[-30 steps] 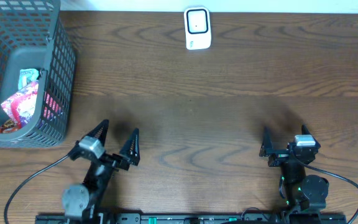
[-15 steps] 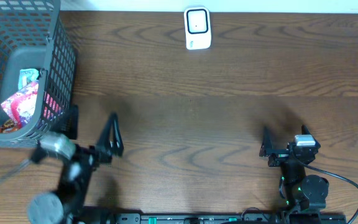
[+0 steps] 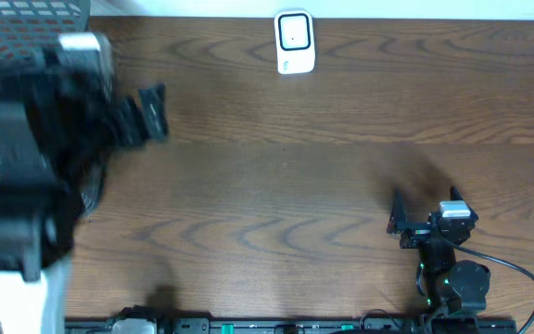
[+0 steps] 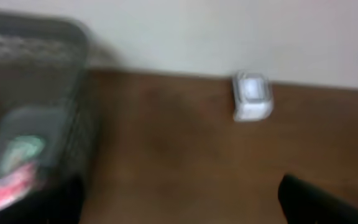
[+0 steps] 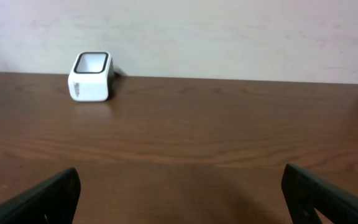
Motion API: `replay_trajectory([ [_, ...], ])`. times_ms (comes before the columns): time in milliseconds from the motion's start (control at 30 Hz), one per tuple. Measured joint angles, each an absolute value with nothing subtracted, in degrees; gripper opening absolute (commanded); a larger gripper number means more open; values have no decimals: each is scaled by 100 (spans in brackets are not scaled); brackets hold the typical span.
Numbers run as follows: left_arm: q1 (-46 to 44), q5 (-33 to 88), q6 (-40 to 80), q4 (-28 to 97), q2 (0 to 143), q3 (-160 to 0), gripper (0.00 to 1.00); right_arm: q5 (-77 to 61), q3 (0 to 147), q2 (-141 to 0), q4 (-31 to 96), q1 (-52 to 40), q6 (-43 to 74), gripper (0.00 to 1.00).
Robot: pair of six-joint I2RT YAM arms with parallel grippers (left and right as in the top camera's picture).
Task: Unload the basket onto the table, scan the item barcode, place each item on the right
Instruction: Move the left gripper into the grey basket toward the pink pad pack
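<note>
Hovering at the basket (image 4: 73, 93) for pickup, the left gripper (image 4: 179, 184) has fingers spread; the right gripper (image 5: 180, 174) likewise. Next: descend and pinch a packet (image 4: 5, 190).

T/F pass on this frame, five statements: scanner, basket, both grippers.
1. The white scanner stands at the far edge of the table. True.
2. The right gripper is shut on a packet. False: it is open and holds nothing.
3. The basket has nothing in it. False: the left wrist view shows a red packet inside, blurred.
4. The left gripper is open, with nothing between its fingers. True.
5. An item lies on the table right in front of the scanner. False: only bare wood shows there.
</note>
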State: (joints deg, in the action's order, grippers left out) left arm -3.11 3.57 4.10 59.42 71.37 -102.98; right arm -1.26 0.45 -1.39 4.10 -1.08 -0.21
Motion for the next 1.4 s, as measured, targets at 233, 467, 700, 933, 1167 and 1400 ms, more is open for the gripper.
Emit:
replay_trajectory([
  [233, 832, -449, 1098, 7561, 9638, -13649, 99, -126, 43, -145, 408, -108, -21, 99],
  [467, 1780, -467, 1450, 7660, 10707, -13981, 99, -126, 43, -145, 408, -108, -21, 99],
  [700, 2167, -637, 1828, 7996, 11128, -13981, 99, -126, 43, -145, 410, -108, -23, 99],
  [933, 2405, -1031, 2246, 8409, 11679, -13981, 99, -126, 43, -145, 408, -108, -21, 99],
  [1167, 2392, -1092, 2296, 8768, 12265, -13981, 99, -126, 43, -145, 408, -108, -21, 99],
  [1400, 2340, -1155, 2296, 8833, 12840, -13981, 99, -126, 43, -145, 408, -108, -21, 99],
])
